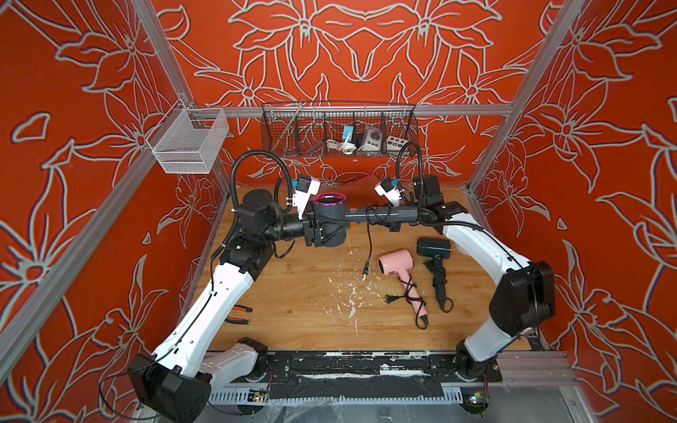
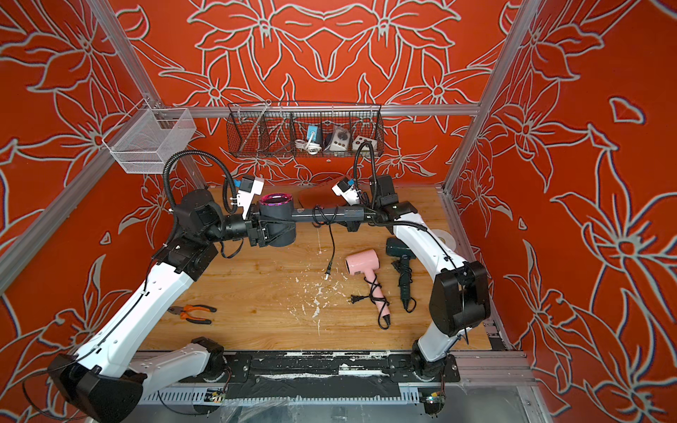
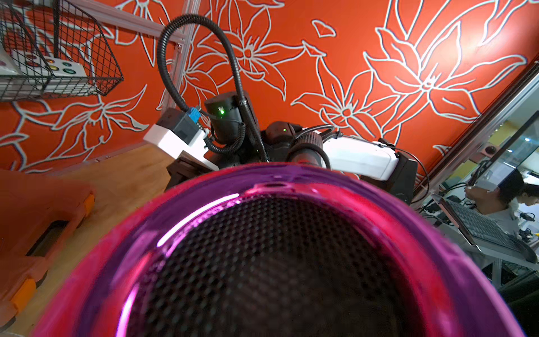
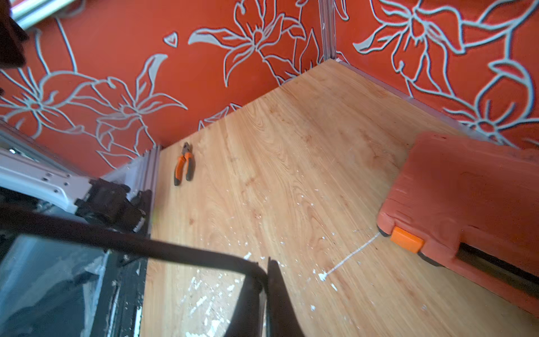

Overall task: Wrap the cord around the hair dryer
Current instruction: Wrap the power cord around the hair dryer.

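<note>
A dark grey hair dryer [image 1: 331, 216] with a magenta ring hangs above the table, its handle [image 2: 340, 212] pointing right. My left gripper [image 1: 324, 229] is shut on its barrel; in the left wrist view the magenta rim [image 3: 204, 189] fills the frame and hides the jaws. The black cord [image 1: 373, 216] loops around the handle, and its plug [image 1: 365, 273] dangles toward the table. My right gripper [image 1: 394, 224] sits under the handle's end. In the right wrist view its fingers [image 4: 277, 291] stand almost together, with the cord [image 4: 145, 248] pinched at their tips.
A pink dryer [image 1: 397, 263] and a black dryer [image 1: 434, 249] lie at the right with cords wound on their handles. Orange pliers [image 2: 192, 313] lie front left, an orange case [image 4: 466, 189] at the back. A wire basket [image 1: 339, 130] hangs on the back rail.
</note>
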You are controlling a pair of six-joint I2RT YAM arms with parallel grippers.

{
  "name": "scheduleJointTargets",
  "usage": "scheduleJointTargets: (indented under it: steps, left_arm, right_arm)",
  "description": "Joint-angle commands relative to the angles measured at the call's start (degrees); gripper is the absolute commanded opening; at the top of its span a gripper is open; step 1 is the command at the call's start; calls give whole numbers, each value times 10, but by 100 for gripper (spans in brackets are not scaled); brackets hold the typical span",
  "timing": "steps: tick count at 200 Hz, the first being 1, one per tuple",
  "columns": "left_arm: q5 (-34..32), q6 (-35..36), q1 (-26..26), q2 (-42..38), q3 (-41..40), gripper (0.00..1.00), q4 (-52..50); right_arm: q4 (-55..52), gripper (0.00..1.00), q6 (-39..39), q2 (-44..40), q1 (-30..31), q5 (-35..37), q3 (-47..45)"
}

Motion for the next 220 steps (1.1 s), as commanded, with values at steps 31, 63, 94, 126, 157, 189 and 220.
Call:
scheduleJointTargets:
  steps: [31,63,94,126,157,189,220]
  left_arm:
    - [-37,-4,20,-20,22,0,59]
    - [-51,2,32,-22,13,0,53]
    - [-63,13,38,-24,9,0,44]
    - [-108,104,40,-32,12,0,-60]
    - [-152,182,51,-29,-4,0,-139]
    - [-181,239,61,-14,-19,0,-193]
    - [-158,258,62,13,-24,0,-226]
  right_arm:
    - [93,3,51,14,12,8,-40]
    - [113,0,67,1,27,16,-66]
    - [109,0,66,-11,38,17,-81]
    - [-20,0,-5,-44,74,38,-55]
    - [-198,0,-93,-99,126,88,-6]
    - [-333,0,-129,-166,161,135,45]
    - [-458,0,-162,-179,175,168,126]
